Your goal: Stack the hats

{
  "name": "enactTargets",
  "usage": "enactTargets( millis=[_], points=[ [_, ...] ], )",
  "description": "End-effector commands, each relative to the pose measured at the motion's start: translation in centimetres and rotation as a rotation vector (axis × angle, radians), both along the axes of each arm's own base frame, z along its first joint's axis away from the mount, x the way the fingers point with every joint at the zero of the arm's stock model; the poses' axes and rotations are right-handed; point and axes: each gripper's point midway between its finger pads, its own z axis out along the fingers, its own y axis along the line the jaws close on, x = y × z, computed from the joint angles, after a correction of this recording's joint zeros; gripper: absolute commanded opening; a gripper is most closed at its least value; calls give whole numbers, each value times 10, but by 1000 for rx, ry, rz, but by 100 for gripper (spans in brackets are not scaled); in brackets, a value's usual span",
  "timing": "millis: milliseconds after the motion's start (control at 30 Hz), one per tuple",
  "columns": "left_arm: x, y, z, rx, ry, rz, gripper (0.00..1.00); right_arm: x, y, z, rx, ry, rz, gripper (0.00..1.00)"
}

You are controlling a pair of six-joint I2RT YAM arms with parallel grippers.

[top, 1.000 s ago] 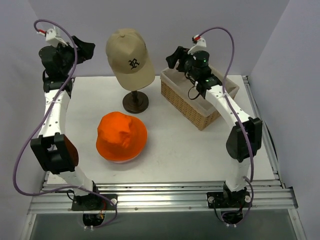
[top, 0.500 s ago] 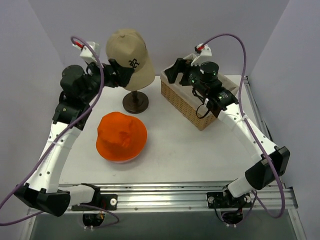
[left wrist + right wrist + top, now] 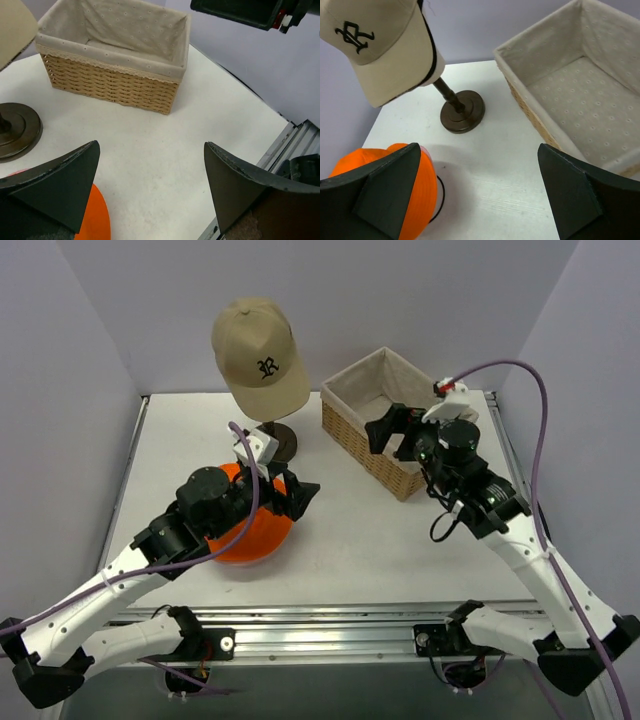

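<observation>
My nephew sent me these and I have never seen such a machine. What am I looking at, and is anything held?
Two white robot arms are bolted to the table, each ending in a two-finger gripper. One picture looks down from above; the other two come from wrist cameras, so the dark wedges are each arm's own fingers. On it are an orange bucket hat, a tan cap on a dark stand and a lined wicker basket. The left gripper and right gripper are open, holding nothing.

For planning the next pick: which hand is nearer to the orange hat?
Left. The left hand is over the orange hat's edge; the right hand is near the basket.
</observation>
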Motion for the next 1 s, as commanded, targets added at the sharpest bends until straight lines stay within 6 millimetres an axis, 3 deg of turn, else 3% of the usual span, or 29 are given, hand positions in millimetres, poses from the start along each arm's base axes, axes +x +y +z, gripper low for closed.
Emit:
enactTargets(
  millis=[0, 167, 267, 600, 967],
  points=[
    [-9, 5, 35, -68, -142, 49, 94, -19, -32, -19, -28, 30, -106, 100],
    [-30, -3, 34, -53, -153, 1, 94, -51, -57, 3, 47, -76, -128, 100],
    [-25, 1, 21, -32, -169, 43, 94, -62, -65, 8, 60, -118, -133, 100],
    [-26, 8, 25, -98, -223, 61, 94, -59, -78, -3, 25, -107, -199, 100],
    [-28, 11, 25, -86, -237, 57, 94, -67, -80, 3, 33, -131, -186, 100]
  ],
)
